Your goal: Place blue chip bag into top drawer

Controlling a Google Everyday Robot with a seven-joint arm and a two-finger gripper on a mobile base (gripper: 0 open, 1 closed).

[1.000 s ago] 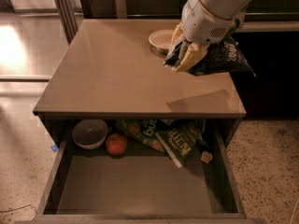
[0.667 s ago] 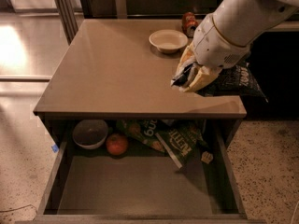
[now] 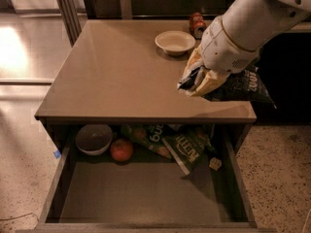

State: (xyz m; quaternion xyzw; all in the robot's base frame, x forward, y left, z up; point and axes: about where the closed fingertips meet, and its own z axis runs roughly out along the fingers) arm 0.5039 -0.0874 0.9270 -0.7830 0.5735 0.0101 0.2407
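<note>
My gripper (image 3: 198, 81) hangs over the right front part of the tabletop, its yellowish fingers shut on the blue chip bag (image 3: 243, 86). The dark navy bag with white lettering trails to the right behind the wrist, held in the air past the table's right edge. The top drawer (image 3: 141, 193) is pulled open below the tabletop; its front floor is bare. The gripper is above and behind the drawer's right half.
At the drawer's back lie a grey bowl (image 3: 93, 139), a red apple (image 3: 121, 150), green chip bags (image 3: 187, 147) and a small tan object (image 3: 215, 164). On the table (image 3: 116, 76) stand a white bowl (image 3: 175, 42) and a red can (image 3: 197, 24).
The gripper has carried the blue chip bag from beside the white bowl toward the front right of the table, nearer the drawer. Drawer contents have not moved.
</note>
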